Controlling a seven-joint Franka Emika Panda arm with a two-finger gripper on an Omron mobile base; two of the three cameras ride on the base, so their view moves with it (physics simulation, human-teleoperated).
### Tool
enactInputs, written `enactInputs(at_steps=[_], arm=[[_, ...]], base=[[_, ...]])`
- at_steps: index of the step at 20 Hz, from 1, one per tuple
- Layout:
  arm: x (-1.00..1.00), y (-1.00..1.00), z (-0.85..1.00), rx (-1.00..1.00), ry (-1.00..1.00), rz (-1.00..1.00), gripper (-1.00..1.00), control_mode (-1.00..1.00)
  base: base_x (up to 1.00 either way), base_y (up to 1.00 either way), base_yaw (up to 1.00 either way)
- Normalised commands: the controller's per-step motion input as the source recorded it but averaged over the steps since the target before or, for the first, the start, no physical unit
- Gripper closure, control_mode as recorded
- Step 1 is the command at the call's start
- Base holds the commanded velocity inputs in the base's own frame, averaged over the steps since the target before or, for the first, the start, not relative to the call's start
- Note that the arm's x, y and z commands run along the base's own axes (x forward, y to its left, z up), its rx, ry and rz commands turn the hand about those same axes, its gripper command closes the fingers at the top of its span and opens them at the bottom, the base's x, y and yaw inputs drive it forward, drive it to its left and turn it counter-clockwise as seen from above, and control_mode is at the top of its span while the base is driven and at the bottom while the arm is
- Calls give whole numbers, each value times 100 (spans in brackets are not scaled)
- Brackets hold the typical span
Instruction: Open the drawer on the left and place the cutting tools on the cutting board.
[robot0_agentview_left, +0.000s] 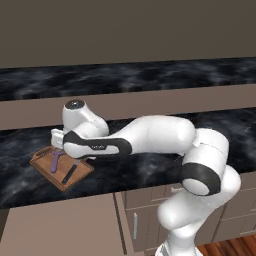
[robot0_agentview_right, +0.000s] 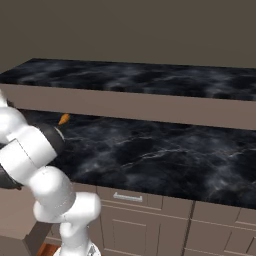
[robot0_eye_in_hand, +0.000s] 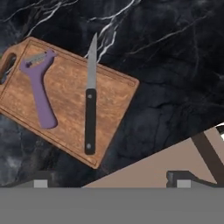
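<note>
Cutting board (robot0_eye_in_hand: 65, 103) is the reference: it lies flat on the black marbled counter (robot0_eye_in_hand: 175, 65), a handle hole at one short end. Purple peeler (robot0_eye_in_hand: 39, 92) lies on the board at the hole end, its head toward the far long edge and handle pointing back toward the near one. Knife (robot0_eye_in_hand: 90, 109) lies beside it on the same board, apart from the peeler and roughly parallel to it; black handle on the wood, silver blade tip sticking out past the far long edge onto the counter. Gripper (robot0_eye_in_hand: 109, 183) hangs above the counter just off the board's near edge, with nothing between the fingers; the two tips (robot0_eye_in_hand: 40, 181) stand far apart at the bottom of the hand view, so the jaws are spread wide. Only the very ends of the tips show, the rest cut off by the frame. In the left base view the arm's wrist covers the board's far corner (robot0_agentview_left: 60, 167) and the gripper itself is hidden behind the hand, so finger state can't be read there. Drawer (robot0_agentview_left: 60, 225) is pulled out below the counter edge, in front of the board; its inside is hard to make out, its front cut off at the frame bottom. A small orange object (robot0_agentview_right: 64, 119) sits on the counter in the right base view, partly hidden behind the arm; what it is can't be made out.
</note>
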Motion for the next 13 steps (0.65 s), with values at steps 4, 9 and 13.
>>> enactInputs(at_steps=[4, 9, 13], arm=[[-59, -77, 80, 0, 0, 0, -100, -100], [-56, -98, 63, 0, 1, 0, -100, -100], [-47, -100, 50, 0, 5, 0, -100, -100]], base=[[0, 0, 0], [0, 0, 0], [0, 0, 0]])
